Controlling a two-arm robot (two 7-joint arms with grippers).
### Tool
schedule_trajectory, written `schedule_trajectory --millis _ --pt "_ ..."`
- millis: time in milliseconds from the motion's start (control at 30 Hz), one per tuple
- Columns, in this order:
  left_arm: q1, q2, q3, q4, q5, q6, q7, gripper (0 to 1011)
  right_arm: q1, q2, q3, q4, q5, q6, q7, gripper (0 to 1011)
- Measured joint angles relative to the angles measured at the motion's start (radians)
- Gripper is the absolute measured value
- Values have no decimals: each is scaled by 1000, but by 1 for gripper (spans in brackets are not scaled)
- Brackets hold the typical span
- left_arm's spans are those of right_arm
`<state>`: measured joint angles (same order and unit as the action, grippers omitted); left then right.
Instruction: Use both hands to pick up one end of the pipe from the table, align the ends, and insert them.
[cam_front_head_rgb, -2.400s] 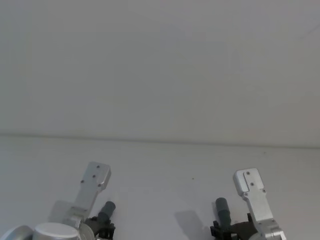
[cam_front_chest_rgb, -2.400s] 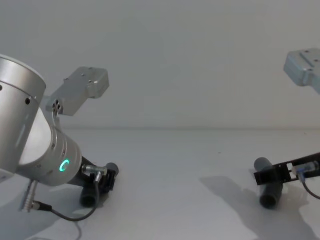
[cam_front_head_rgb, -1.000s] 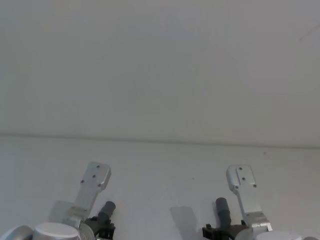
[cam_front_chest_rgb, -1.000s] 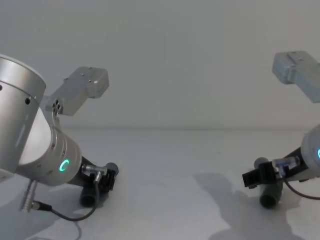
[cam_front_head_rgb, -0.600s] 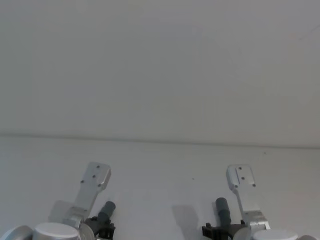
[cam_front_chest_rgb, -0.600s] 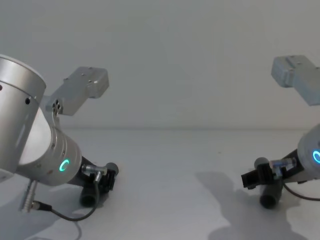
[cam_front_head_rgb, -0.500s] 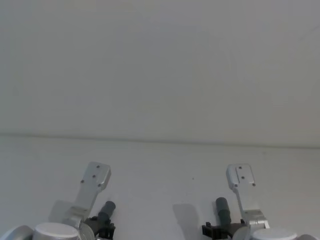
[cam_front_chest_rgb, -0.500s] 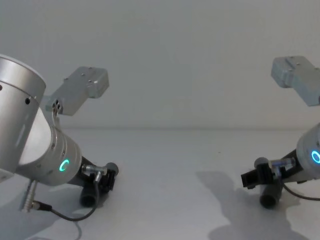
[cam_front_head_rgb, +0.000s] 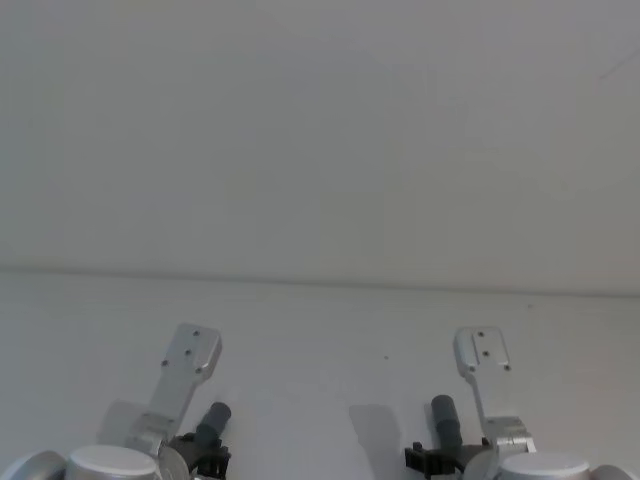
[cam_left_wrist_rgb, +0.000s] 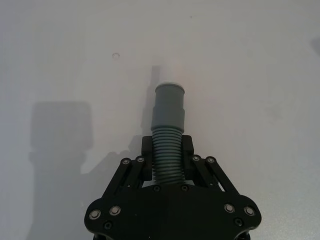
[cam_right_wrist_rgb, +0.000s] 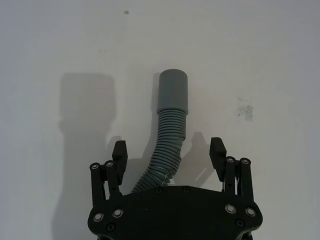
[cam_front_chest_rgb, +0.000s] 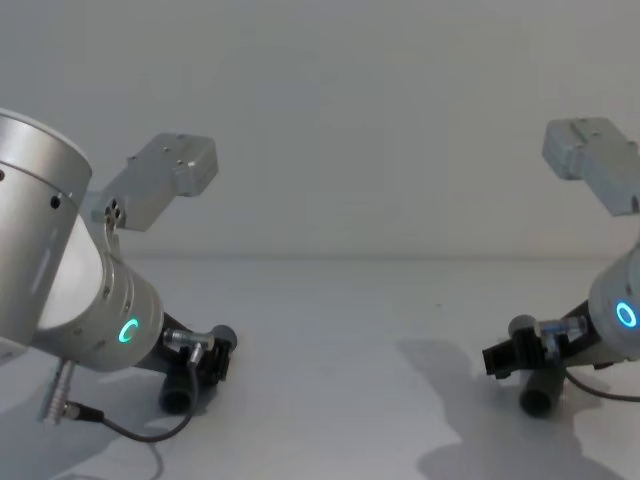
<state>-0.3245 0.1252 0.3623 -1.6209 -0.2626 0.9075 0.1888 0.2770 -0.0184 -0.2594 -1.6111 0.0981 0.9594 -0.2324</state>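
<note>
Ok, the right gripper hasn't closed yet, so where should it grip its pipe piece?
Probably the ribbed middle, just behind the smooth cuff, closing from both sides. The open right gripper straddles it there, leaving the cuff free for mating.

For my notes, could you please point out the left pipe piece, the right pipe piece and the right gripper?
left pipe piece (cam_left_wrist_rgb: 169, 107), left wrist view, on its smooth cuff.
right pipe piece (cam_right_wrist_rgb: 173, 92), right wrist view, on its smooth cuff.
right gripper (cam_right_wrist_rgb: 168, 146), right wrist view, midway between its open fingertips.

The left pipe piece (cam_left_wrist_rgb: 168, 120) and right pipe piece (cam_right_wrist_rgb: 172, 115) each vanish rearward beneath the left hand (cam_left_wrist_rgb: 167, 146) and right hand (cam_right_wrist_rgb: 168, 147)
</note>
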Motion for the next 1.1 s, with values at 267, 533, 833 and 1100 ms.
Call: schedule_trajectory --millis 267,533,833,1100 --pt "0 0 0 0 0 0 0 301 0 -7 8 7 -5 6 -1 1002" --pt "0 0 0 0 0 0 0 301 1 -13 13 11 -6 10 -1 925" --pt "0 0 0 0 0 0 0 301 1 -16 17 13 -7 13 0 673" --pt "0 0 0 0 0 0 0 301 0 -17 19 14 -9 15 1 385"
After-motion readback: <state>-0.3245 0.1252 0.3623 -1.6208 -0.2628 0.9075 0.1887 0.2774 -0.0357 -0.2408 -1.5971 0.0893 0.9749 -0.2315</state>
